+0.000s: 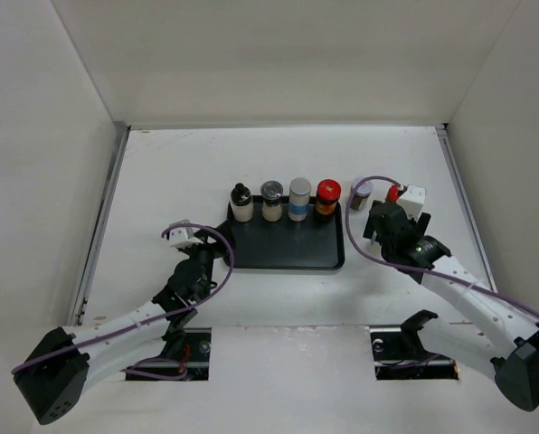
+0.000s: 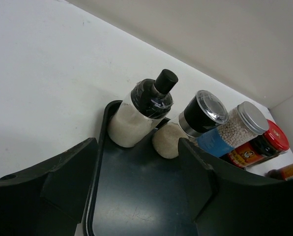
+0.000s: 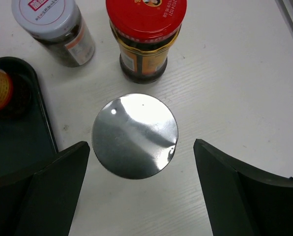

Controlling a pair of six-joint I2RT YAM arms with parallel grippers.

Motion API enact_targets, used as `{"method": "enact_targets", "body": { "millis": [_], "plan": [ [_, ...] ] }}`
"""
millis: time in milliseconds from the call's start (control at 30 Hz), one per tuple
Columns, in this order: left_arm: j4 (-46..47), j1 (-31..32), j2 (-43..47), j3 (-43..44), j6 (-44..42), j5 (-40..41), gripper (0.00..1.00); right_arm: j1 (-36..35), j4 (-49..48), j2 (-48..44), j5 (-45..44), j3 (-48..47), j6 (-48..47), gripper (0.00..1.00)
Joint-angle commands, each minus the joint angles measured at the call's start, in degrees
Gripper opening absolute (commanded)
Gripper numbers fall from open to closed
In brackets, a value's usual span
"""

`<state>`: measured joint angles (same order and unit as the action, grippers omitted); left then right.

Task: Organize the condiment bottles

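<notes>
Silver-capped small jar (image 3: 134, 135) between spread fingers of the right gripper (image 3: 141, 147)
It stands just beside the flat black rectangular tray (image 3: 23, 147); the left gripper (image 2: 136, 162), also spread, is at the tray's left edge.

Robotics laboratory test cell: a bare white desk (image 1: 179, 172) boxed by plain white panels (image 1: 278, 63) along its left, far and right edges, with purple-cabled left arm (image 1: 134, 321) and right arm (image 1: 473, 294) bolted at its near edge.

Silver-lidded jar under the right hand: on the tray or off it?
Off. The silver-lidded jar stands on the bare table beside the tray, the right hand open over it.
</notes>
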<state>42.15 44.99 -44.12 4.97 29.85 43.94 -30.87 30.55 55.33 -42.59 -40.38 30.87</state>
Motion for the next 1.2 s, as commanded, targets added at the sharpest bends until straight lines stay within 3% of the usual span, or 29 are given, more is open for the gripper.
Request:
{"method": "enact_targets", "body": {
  "millis": [0, 167, 300, 467, 700, 900, 1167],
  "plan": [
    [2.49, -0.30, 0.52, 0.57, 0.56, -0.09, 0.65, 1.91, -7.50, -0.31, 0.92, 0.83, -1.51, 0.91],
    [2.67, -0.65, -2.02, 1.00, 0.92, -0.35, 0.66, 3.50, -12.95, 0.83, 3.91, 1.27, -2.92, 0.79],
    [2.67, -0.92, -2.20, 0.83, 1.09, 0.53, 0.70, 3.58, -15.07, 0.13, 3.57, 0.75, -4.15, 0.61],
    [2.67, -1.62, 1.31, -0.31, 1.27, 2.28, 0.86, 1.92, -12.63, -4.87, 1.72, -3.02, -5.56, 0.46],
    [-1.63, -4.34, 7.02, -1.54, 4.51, 8.78, 1.00, -11.34, -8.31, -1.82, -1.62, -13.75, -6.00, 0.46],
    [-2.16, -5.84, 7.47, -2.33, 6.01, 9.76, 1.00, -21.80, -20.06, 13.46, 2.06, -22.71, -8.19, 0.48],
    [-2.42, -8.91, 3.96, -2.51, 7.33, 9.93, 1.00, -27.79, -28.52, 33.34, 8.92, -36.34, -10.30, 0.48]
  ]
}}
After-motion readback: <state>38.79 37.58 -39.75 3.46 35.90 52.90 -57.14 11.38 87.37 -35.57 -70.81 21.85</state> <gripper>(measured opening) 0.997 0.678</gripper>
